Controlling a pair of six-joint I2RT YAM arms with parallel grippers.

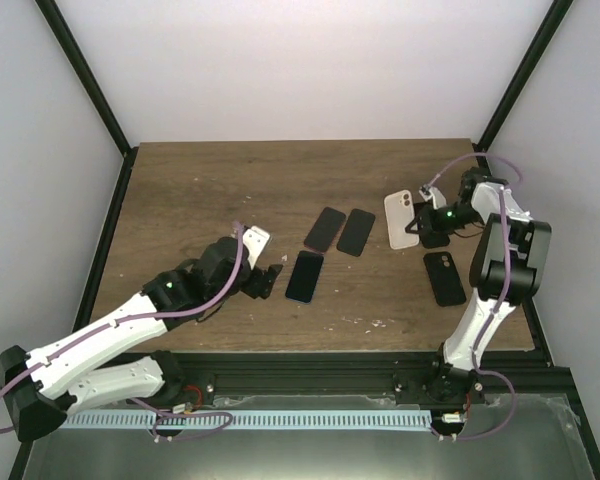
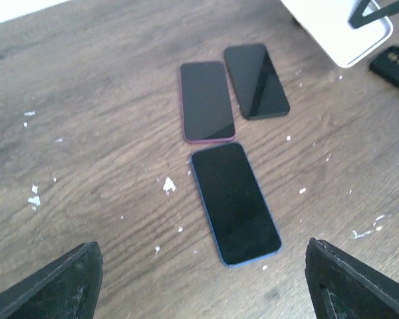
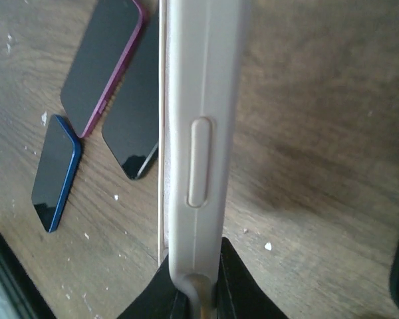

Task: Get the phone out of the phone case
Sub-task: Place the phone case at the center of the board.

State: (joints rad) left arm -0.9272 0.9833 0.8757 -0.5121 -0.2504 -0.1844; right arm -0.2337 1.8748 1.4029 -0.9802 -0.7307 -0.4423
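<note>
My right gripper is shut on the bottom edge of a white phone case, holding it on edge above the table at the right. In the right wrist view the case stands edge-on between the pads; I cannot tell whether a phone is inside it. A blue phone lies flat, screen up, just ahead of my left gripper. The left gripper is open, its fingers wide on either side and nothing between them; the blue phone is apart from them.
A purple-edged phone and a black phone lie side by side behind the blue one. A black case lies near the right arm. White specks dot the wooden table.
</note>
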